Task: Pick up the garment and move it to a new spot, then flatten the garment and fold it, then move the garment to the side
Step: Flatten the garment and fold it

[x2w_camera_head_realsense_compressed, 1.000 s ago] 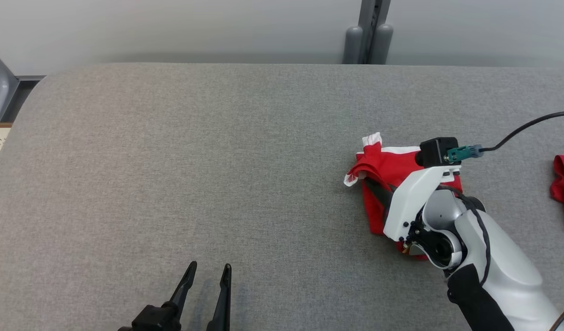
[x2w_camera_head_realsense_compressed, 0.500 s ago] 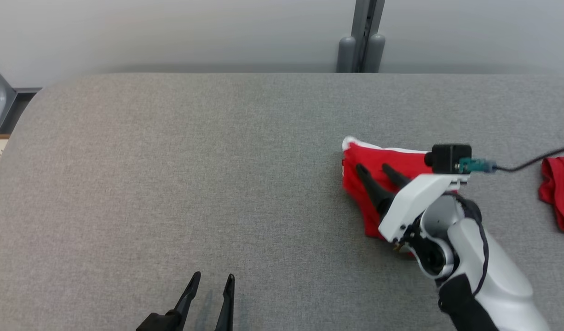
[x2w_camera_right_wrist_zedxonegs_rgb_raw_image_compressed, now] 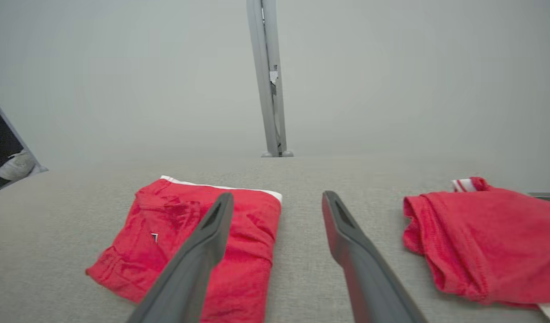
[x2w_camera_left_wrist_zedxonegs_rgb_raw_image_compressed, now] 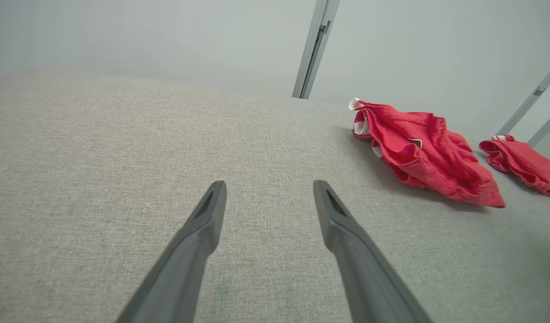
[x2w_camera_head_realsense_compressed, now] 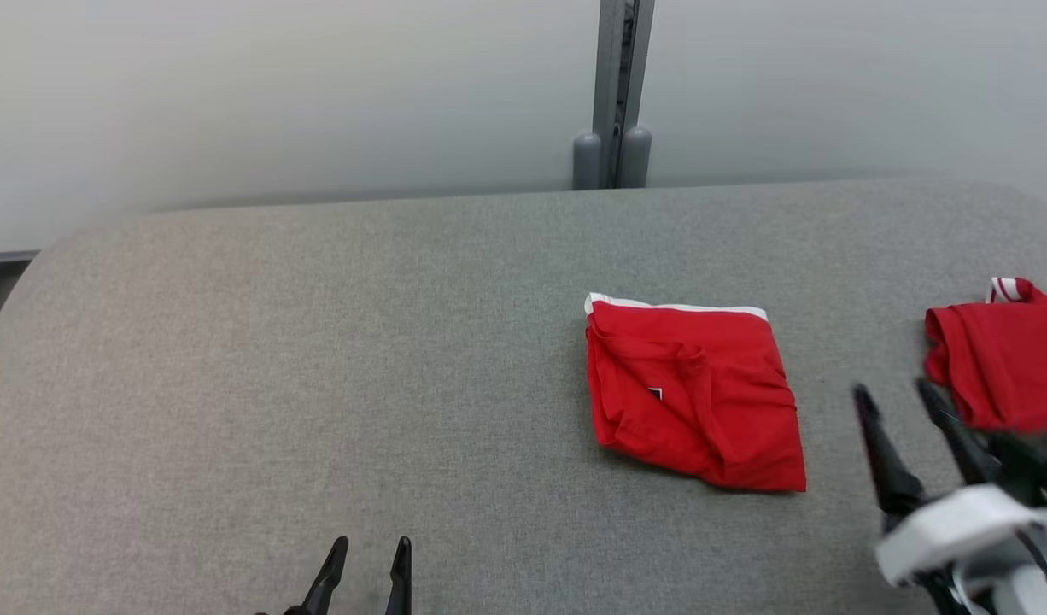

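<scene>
A folded red garment (x2w_camera_head_realsense_compressed: pixel 690 389) with a white band along its far edge lies flat on the grey table (x2w_camera_head_realsense_compressed: pixel 318 359), right of centre. It also shows in the left wrist view (x2w_camera_left_wrist_zedxonegs_rgb_raw_image_compressed: pixel 425 152) and the right wrist view (x2w_camera_right_wrist_zedxonegs_rgb_raw_image_compressed: pixel 189 237). My right gripper (x2w_camera_head_realsense_compressed: pixel 899 397) stands open and empty just right of it, between it and a second red garment. My left gripper (x2w_camera_head_realsense_compressed: pixel 367 547) is open and empty at the bottom left, well apart from the cloth (x2w_camera_left_wrist_zedxonegs_rgb_raw_image_compressed: pixel 269 186).
A second red garment (x2w_camera_head_realsense_compressed: pixel 1002 354) with a white striped edge lies at the table's right end (x2w_camera_right_wrist_zedxonegs_rgb_raw_image_compressed: pixel 486 237). A grey post (x2w_camera_head_realsense_compressed: pixel 613 94) rises behind the table against the pale wall. The table's left half is bare grey fabric.
My right gripper has opened, let go of the folded garment and drawn back to the right. The head camera has shifted, so the whole scene sits lower and further left.
</scene>
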{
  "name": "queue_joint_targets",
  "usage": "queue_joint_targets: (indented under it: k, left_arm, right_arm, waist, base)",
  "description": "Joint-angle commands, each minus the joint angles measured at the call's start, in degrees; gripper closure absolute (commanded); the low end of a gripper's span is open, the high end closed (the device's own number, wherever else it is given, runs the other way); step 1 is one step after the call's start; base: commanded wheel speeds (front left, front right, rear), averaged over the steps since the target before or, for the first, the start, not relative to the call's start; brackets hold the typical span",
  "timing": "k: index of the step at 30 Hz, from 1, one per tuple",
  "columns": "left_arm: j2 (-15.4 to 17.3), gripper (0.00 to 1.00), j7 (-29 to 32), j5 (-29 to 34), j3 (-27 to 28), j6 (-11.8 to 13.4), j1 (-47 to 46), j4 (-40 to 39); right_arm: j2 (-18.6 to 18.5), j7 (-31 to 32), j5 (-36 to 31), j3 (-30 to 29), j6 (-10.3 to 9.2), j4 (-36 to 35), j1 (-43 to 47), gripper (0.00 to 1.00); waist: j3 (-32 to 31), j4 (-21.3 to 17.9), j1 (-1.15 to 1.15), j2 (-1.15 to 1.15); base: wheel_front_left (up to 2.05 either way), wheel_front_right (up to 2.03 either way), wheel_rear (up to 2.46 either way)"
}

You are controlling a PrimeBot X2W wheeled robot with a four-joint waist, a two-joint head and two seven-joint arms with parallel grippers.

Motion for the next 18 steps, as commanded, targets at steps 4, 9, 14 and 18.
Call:
queue_joint_targets:
  k: [4, 9, 14, 18]
  left_arm:
    - [0.2, 0.00, -0.3, 0.0, 1.4, 0.3, 1.1, -0.4]
    - [0.2, 0.00, -0.3, 0.2, 2.9, 0.7, 1.3, -1.4]
    - [0.2, 0.00, -0.3, 0.8, 3.5, 0.9, 1.6, -2.5]
    - [0.2, 0.00, -0.3, 1.4, 3.6, 1.0, 1.0, -3.4]
  right_arm:
    - [-0.4, -4.2, -6.6, -6.7, 0.00, 0.8, 7.2, 0.00]
    - [2.8, -4.6, -12.5, -11.7, 0.00, -1.0, 12.2, 0.00]
    - [4.6, -4.6, -14.7, -13.1, 0.00, -3.7, 13.0, 0.00]
    - [5.0, -4.6, -15.0, -12.2, 0.00, -5.0, 10.7, 0.96]
  waist:
    - [-1.9, 0.0, 0.00, 0.00]
    - [-2.1, -0.4, 0.00, 0.00]
    - [-2.0, -0.6, 0.00, 0.00]
    - [-1.5, 0.3, 0.00, 0.00]
  base:
    - [0.00, 0.00, 0.00]
    - [0.00, 0.00, 0.00]
    - [0.00, 0.00, 0.00]
    - [0.00, 0.00, 0.00]
